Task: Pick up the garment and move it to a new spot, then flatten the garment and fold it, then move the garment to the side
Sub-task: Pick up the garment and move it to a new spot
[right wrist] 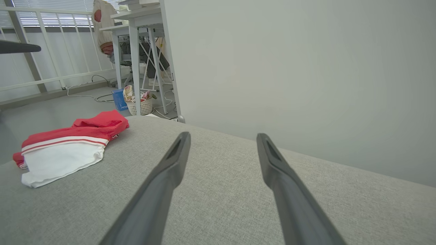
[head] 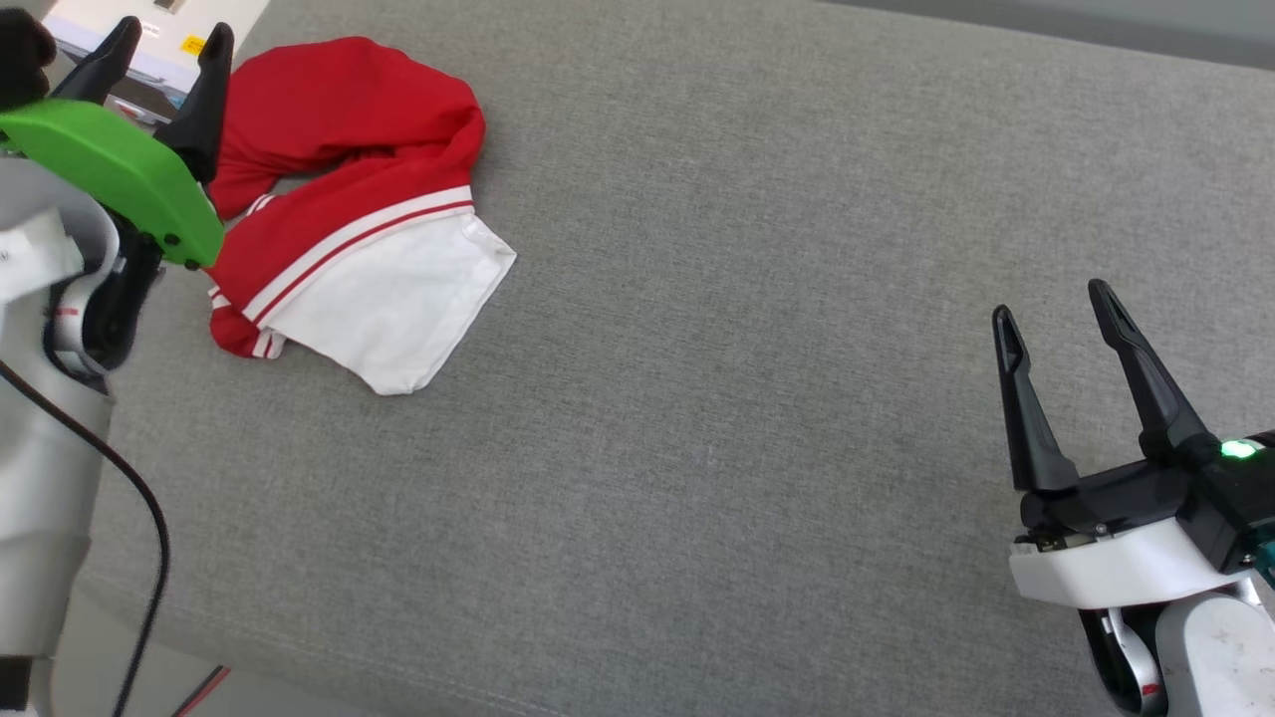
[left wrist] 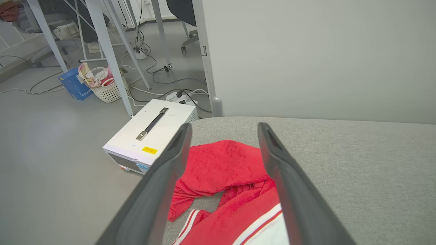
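The garment lies bunched at the far left of the grey cushioned surface, red body rumpled at the back and a white sleeve with striped trim in front; no print shows. My left gripper is open, hovering just left of and above the red cloth, its fingers straddling the garment in the left wrist view. My right gripper stands open at the lower right, far from the shirt, with nothing between its fingers. From the right wrist the garment lies at the far left.
A white case with a black handle sits on the floor just beyond the surface's left edge. A pale partition wall runs behind the surface. A laundry basket, cables and table legs lie farther off. Bare grey fabric spreads between the grippers.
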Controlling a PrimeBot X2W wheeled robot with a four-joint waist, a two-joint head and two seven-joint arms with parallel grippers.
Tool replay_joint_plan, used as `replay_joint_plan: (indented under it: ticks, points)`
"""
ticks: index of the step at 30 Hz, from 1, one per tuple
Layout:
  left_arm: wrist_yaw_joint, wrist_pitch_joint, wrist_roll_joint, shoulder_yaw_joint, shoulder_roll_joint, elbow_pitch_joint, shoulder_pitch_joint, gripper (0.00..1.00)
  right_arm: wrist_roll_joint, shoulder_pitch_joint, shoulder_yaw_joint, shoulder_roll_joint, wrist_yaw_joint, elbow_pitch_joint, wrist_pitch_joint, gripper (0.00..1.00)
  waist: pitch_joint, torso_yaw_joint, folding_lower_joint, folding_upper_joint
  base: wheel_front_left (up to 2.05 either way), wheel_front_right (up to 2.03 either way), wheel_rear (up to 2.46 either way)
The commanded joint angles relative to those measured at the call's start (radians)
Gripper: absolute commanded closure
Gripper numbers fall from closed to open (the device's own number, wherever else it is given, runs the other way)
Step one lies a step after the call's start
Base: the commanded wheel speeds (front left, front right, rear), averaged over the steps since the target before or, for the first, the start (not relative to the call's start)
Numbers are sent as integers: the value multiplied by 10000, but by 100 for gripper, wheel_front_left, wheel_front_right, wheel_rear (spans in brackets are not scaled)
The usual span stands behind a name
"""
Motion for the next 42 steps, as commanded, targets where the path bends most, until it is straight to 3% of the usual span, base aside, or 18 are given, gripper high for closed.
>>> replay_joint_plan:
  ticks: [1,6,12,18,29,30,31,36,42]
  points:
    - [-27,544,-511,-290,272,69,-366,0,-51,-199,7,-80,-7,-103,-74,0,436,-339,-1,0,0,0,0]
    - [-27,3088,-2171,-1306,1041,309,-1122,0,-100,-389,-10,-210,-7,-244,-74,0,913,-602,-1,0,0,0,0]
    - [-28,5170,-2922,-2502,1733,527,-1539,0,-125,-709,-152,-301,-7,-374,-74,0,1537,-965,-1,0,0,0,0]
    - [-28,6162,-3496,-3112,1715,1642,-1448,0,-109,-1042,-288,-370,-7,-475,-74,0,2068,-1304,-1,0,0,0,0]
    - [-28,6483,-3781,-4284,1307,2831,-879,0,-98,-1193,-341,-346,-7,-439,-74,0,2359,-1386,-1,0,0,0,0]
    - [-28,6448,-3822,-4348,1264,2865,-873,58,-102,-1200,-325,-350,-7,-424,-74,0,2344,-1366,-1,0,0,0,0]
    - [-28,6373,-3893,-4415,1215,2884,-875,100,-100,-1212,-309,-355,-7,-398,-74,0,2302,-1342,-1,0,0,0,0]
    - [-28,5528,-4035,-4649,1428,2526,-1009,100,-59,-1192,-339,-298,-7,-303,-74,0,1813,-1271,-1,0,0,0,0]
    - [-28,4462,-4436,-4981,2207,1019,-956,100,16,-797,-535,5,-7,-177,-74,0,783,-1201,-1,0,0,0,0]
